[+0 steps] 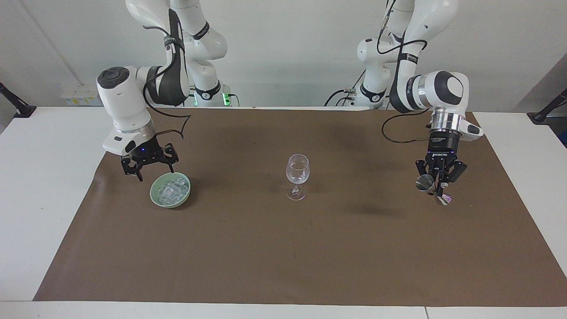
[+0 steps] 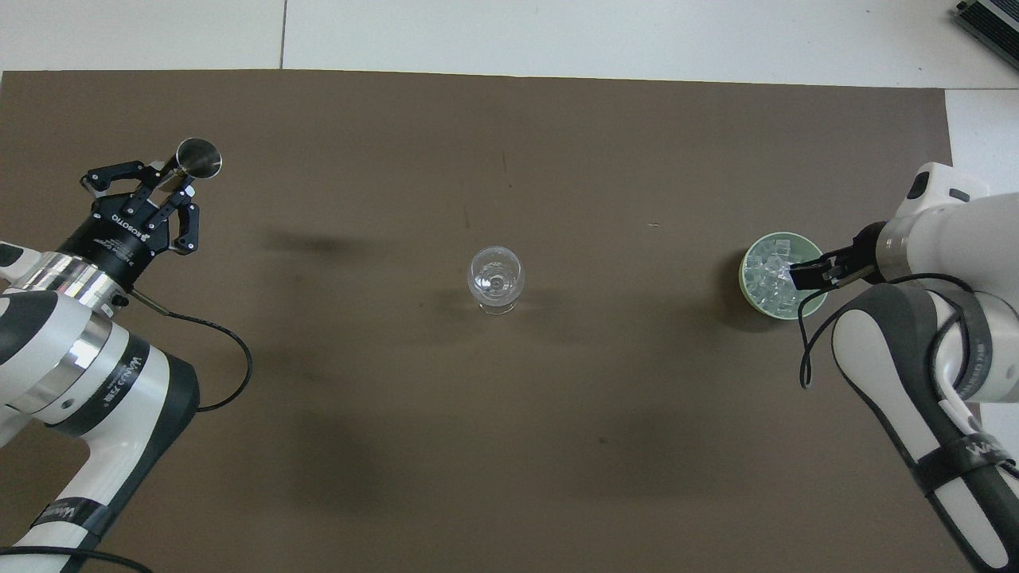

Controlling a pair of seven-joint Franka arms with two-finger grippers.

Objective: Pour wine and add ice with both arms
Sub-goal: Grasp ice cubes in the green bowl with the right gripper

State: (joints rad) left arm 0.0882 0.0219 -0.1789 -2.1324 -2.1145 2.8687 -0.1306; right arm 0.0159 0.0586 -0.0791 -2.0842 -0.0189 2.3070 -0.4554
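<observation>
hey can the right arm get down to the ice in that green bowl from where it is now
Probably yes. The right tool hangs open above the green bowl's edge, and nothing lies between it and the ice. The bowl is open-topped. The left tool, holding the jigger, is well away.
</observation>
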